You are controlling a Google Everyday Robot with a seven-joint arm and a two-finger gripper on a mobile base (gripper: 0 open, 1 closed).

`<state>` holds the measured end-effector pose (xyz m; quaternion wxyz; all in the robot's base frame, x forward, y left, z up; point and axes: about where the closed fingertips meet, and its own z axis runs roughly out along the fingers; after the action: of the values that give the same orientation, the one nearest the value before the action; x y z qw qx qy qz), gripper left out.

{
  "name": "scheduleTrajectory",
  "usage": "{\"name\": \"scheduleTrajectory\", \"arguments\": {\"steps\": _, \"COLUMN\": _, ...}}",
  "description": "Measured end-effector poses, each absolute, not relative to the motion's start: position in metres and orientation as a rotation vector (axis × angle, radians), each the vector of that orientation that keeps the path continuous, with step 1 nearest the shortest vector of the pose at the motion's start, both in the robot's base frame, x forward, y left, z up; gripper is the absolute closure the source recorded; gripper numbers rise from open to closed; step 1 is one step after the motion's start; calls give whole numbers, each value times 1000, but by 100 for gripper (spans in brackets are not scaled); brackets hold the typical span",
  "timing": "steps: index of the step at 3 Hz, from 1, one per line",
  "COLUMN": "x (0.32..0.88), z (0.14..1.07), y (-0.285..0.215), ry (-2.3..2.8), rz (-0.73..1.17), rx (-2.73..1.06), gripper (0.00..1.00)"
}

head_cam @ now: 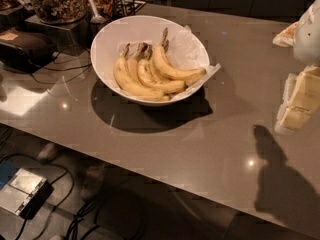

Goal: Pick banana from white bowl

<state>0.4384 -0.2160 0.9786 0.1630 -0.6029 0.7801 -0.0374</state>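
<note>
Banana [172, 70] lies among other bananas [134, 81] in white bowl [106, 33]; claw [299, 101] well apart, opening unclear.

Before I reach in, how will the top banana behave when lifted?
Probably firm: the banana holds its curve. It lies on the other bananas, so it may roll or nudge them as it lifts. The tool sits at the right edge, away from the bowl.

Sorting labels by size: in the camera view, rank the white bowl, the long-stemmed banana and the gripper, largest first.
1. White bowl.
2. Banana or gripper, at the right edge over the table: unranked, since the gripper is cropped and nearer the camera.
</note>
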Motion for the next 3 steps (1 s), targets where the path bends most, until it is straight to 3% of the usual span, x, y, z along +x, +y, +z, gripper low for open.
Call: {"name": "scheduleTrajectory", "arguments": {"steps": 3, "x": 457, "z": 979, "y": -196, "ry": 2316, "rz": -126, "rx": -1646, "gripper": 0}}
